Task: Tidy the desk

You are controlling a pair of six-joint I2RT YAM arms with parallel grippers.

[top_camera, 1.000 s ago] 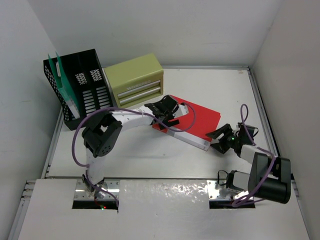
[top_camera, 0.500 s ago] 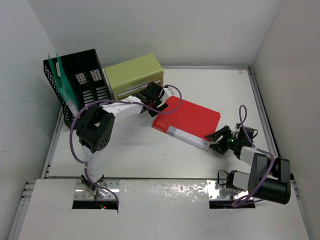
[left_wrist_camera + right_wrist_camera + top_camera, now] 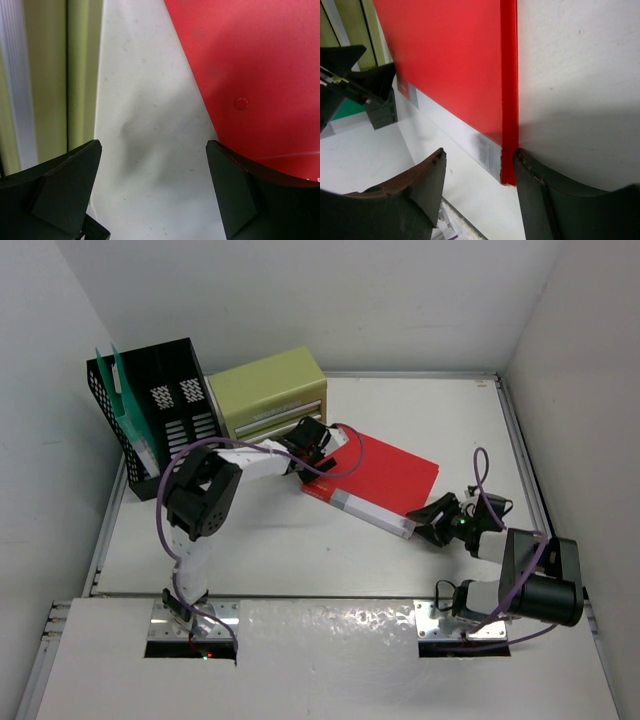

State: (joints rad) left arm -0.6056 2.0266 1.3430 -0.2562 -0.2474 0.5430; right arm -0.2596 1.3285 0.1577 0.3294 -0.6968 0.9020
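Observation:
A red folder [image 3: 385,475] with a white spine strip lies flat in the middle of the white desk [image 3: 430,410]. My left gripper [image 3: 318,445] hovers at the folder's near-left corner, between it and the olive drawer box [image 3: 265,395]. In the left wrist view its jaws [image 3: 152,150] stand wide over bare desk, with the red folder [image 3: 250,75] under the right finger. My right gripper [image 3: 435,520] is at the folder's near-right corner. In the right wrist view that gripper [image 3: 479,152] is open and straddles the corner; the right finger [image 3: 545,200] touches the red edge [image 3: 508,100], while the left finger stands apart.
A black mesh file holder [image 3: 160,420] with green folders [image 3: 125,400] stands at the back left beside the olive drawer box [image 3: 80,75]. White walls close in the desk on three sides. Metal rails run along its edges.
My left gripper has left the top of the folder and moved back toward the drawer box, to the folder's corner. The right gripper has stayed at the near corner and its jaws have narrowed.

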